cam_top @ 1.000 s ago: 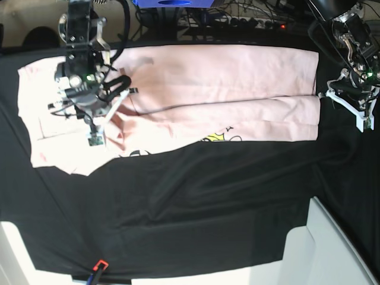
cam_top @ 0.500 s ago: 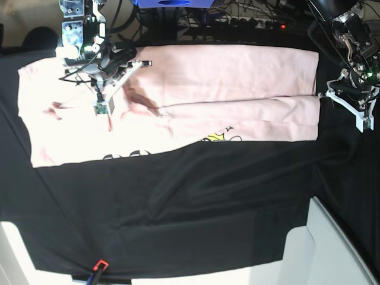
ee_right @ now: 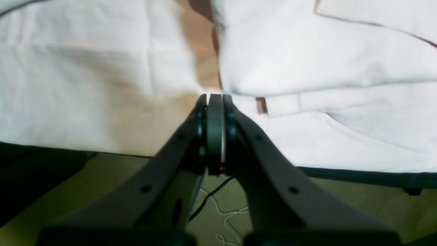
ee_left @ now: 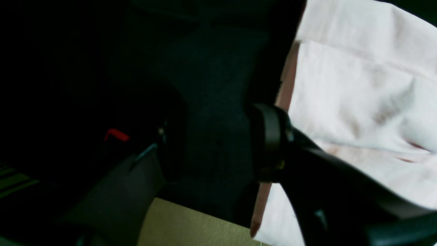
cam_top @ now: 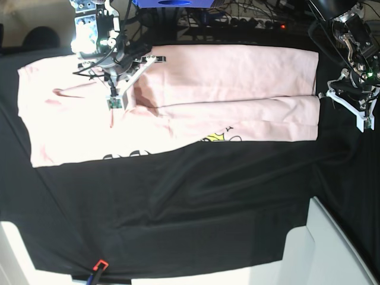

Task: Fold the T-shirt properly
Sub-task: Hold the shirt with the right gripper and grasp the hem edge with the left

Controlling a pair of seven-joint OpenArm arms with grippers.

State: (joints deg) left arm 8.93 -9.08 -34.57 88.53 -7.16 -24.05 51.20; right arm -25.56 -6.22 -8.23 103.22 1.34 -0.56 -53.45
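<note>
The pale pink T-shirt (cam_top: 225, 77) lies flat across the far half of the table, folded lengthwise. Black and yellow print (cam_top: 219, 138) shows along its near edge. In the base view my right gripper (cam_top: 114, 95) hovers over the shirt's left part, near the far edge. The right wrist view shows this gripper (ee_right: 215, 99) with its jaws pressed together and nothing between them, above the shirt (ee_right: 85, 85). My left gripper (cam_top: 350, 110) stays beside the shirt's right edge. In the left wrist view it (ee_left: 218, 143) is open over black cloth, with the shirt (ee_left: 358, 85) to one side.
A black cloth (cam_top: 208, 208) covers the table under and in front of the shirt. Bare white tabletop (cam_top: 338, 249) shows at the near corners. A small red-orange item (cam_top: 98, 265) lies at the near left edge. Cables (cam_top: 249, 21) run behind the table.
My right gripper has moved from the shirt's left-middle toward the far edge and a little right. The bunched cloth there now lies flatter. The left arm has not moved.
</note>
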